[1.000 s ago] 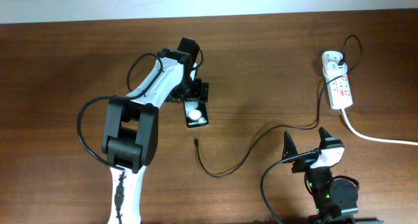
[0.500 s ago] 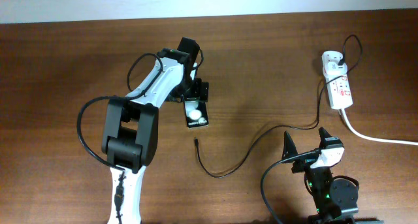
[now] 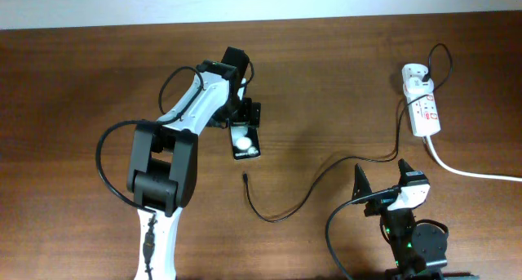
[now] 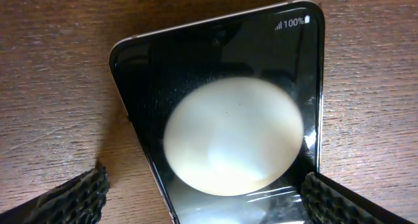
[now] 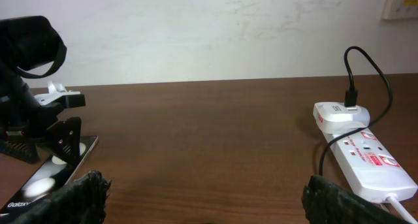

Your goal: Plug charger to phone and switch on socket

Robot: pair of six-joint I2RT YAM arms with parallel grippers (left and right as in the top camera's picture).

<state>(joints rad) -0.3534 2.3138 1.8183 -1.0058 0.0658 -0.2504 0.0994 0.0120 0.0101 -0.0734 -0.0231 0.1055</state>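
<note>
The phone (image 3: 245, 142) lies flat on the table, face up, with two white round spots. In the left wrist view it fills the frame (image 4: 222, 74), one large white spot showing. My left gripper (image 3: 244, 117) (image 4: 209, 208) is open, its fingers either side of the phone's far part, with a gap on the left. The charger is a thin black cable (image 3: 318, 180). Its plug tip (image 3: 245, 179) lies free below the phone, and it runs to the white adapter (image 3: 414, 74) in the socket (image 3: 426, 113) (image 5: 366, 155). My right gripper (image 3: 382, 195) (image 5: 212, 204) is open and empty at the front.
The socket's thick white cord (image 3: 473, 173) runs off the right edge. The black cable loops over the table between the phone and my right arm. A pale wall (image 5: 196, 28) stands behind the table's far edge. The right wrist view shows the phone (image 5: 46, 178) at its left.
</note>
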